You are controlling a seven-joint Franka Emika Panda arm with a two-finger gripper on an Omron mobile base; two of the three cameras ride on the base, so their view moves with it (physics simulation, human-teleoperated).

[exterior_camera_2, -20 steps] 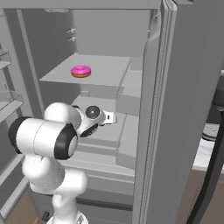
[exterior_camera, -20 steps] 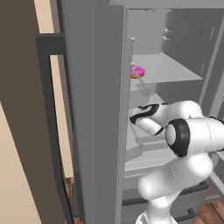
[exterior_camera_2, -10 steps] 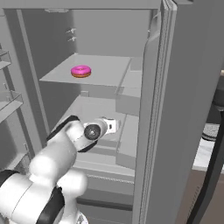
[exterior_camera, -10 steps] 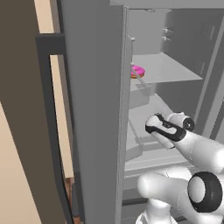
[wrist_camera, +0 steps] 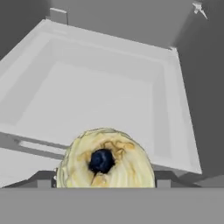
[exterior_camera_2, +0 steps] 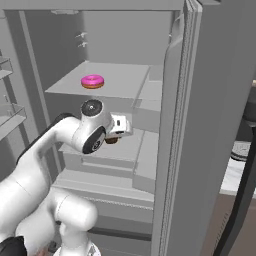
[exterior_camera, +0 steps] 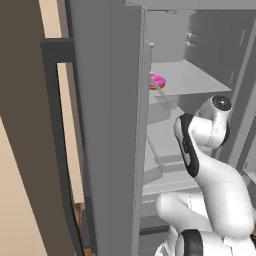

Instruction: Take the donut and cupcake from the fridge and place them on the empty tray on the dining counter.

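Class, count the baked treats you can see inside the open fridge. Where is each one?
2. The donut lies on the upper shelf; the cupcake sits lower, right below the hand. Others may be hidden.

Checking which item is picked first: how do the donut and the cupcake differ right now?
The donut is a pink-iced ring lying on the upper shelf; the cupcake has a cream swirled top with a dark centre. The donut sits far from the gripper; the cupcake is right at the hand, lower down. Both are inside the open fridge.

No text, label, brand or number can be read in these pictures. The fridge (exterior_camera_2: 210, 125) walls and shelves look plain grey, and the cupcake (wrist_camera: 105, 161) seems to carry no writing, as far as the coarse rendering lets me see.
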